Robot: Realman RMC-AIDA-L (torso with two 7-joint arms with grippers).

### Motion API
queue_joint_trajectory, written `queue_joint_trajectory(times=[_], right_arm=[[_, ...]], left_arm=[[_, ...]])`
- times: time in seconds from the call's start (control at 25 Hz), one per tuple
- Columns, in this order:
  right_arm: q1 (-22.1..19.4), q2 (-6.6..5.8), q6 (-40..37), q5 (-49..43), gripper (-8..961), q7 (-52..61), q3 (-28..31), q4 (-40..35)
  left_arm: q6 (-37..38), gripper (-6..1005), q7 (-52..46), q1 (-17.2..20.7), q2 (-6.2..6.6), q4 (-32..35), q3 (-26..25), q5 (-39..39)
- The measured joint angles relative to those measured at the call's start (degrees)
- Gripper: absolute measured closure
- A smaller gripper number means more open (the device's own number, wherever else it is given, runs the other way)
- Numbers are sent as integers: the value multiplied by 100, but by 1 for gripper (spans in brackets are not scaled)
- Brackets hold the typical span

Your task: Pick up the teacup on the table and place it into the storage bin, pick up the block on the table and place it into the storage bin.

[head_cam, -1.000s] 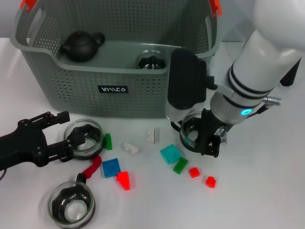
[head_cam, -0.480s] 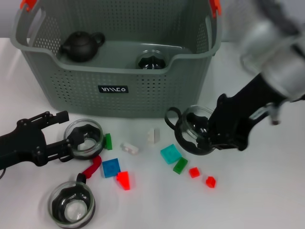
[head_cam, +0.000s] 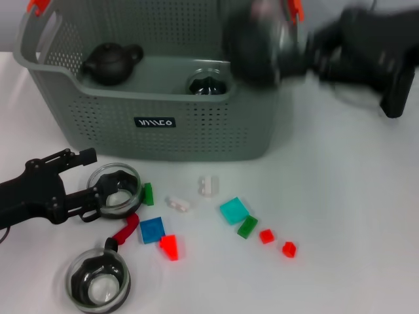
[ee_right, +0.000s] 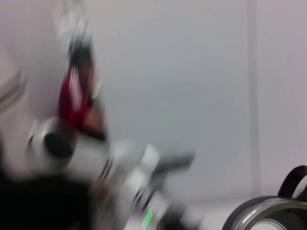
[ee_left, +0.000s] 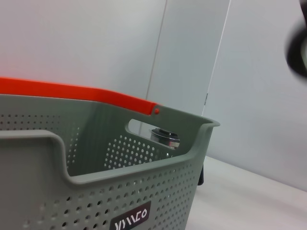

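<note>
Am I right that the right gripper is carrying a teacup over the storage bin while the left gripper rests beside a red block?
Not quite: in the head view the left gripper rests around a teacup on the table, not beside a red block. The right gripper does carry a teacup above the storage bin.

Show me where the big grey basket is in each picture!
Head view: the bin fills the upper left, behind the blocks.
Left wrist view: the bin fills the lower left, seen close.
Right wrist view: not in it.
Shared landmark: its black label.

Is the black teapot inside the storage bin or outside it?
Inside. The black teapot sits upright behind the front wall of the storage bin, in its far left corner; a glass teacup also lies inside.
</note>
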Motion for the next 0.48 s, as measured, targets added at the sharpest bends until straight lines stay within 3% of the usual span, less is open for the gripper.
queue_joint_trajectory(times=[0.12, 0.24, 0.48], right_arm=[[-43, 196, 720, 297, 904, 96, 332, 28], [55, 357, 1664, 329, 904, 401, 230, -50], [829, 382, 3400, -805, 903, 1259, -767, -70]], left_arm=[[12, 223, 0, -28, -1, -1, 2, -3], [28, 223, 0, -63, -8, -3, 6, -5], [44, 223, 0, -67, -10, -3, 4, -15]])
